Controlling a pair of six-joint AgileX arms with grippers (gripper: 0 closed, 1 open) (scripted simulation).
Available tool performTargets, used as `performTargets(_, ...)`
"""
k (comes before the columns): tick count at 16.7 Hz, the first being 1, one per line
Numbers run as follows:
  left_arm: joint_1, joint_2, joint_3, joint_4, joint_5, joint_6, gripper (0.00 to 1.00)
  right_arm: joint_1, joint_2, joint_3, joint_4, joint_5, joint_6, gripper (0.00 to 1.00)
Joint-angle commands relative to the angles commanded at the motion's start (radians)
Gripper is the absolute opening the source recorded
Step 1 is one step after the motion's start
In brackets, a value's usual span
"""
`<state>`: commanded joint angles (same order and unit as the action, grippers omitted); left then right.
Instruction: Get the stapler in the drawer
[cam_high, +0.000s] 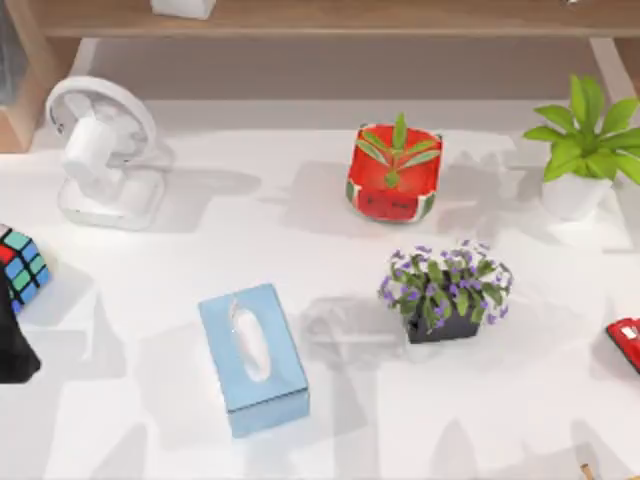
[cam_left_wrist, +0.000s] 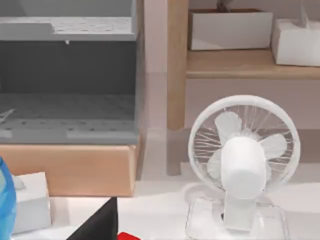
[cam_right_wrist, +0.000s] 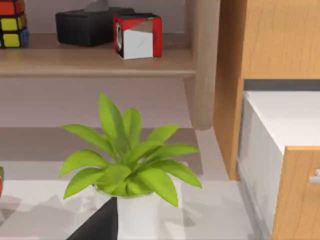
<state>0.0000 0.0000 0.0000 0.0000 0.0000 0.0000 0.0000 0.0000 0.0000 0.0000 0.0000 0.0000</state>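
The stapler (cam_high: 625, 342) lies at the bench's (cam_high: 330, 420) right edge: small, stiff, light; grip across its narrow sides. I cannot tell either gripper's state.

We see the widest open lane on the tabletop (cam_high: 300, 250) running across its middle, between the white fan (cam_high: 100, 150) at the left and the watermelon-patterned pot (cam_high: 395, 172), and a second open stretch along the near edge to the right of the blue tissue box (cam_high: 252, 357). The purple-flowered planter (cam_high: 445, 290) stands just in front of the pot, narrowing the passage toward the right side, where the green plant in a white pot (cam_high: 585, 150) blocks the far corner. The puzzle cube (cam_high: 20, 265) occupies the left edge.
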Motion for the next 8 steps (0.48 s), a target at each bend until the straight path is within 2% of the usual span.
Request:
performTargets(4, 0.000, 0.000, 0.000, 0.000, 0.000, 0.000, 1.00, 0.003, 0.032, 0.024, -0.022, 0.000, -0.008, 1.00)
performTargets(8, 0.000, 0.000, 0.000, 0.000, 0.000, 0.000, 1.00, 0.016, 0.219, 0.154, -0.141, -0.002, -0.048, 1.00)
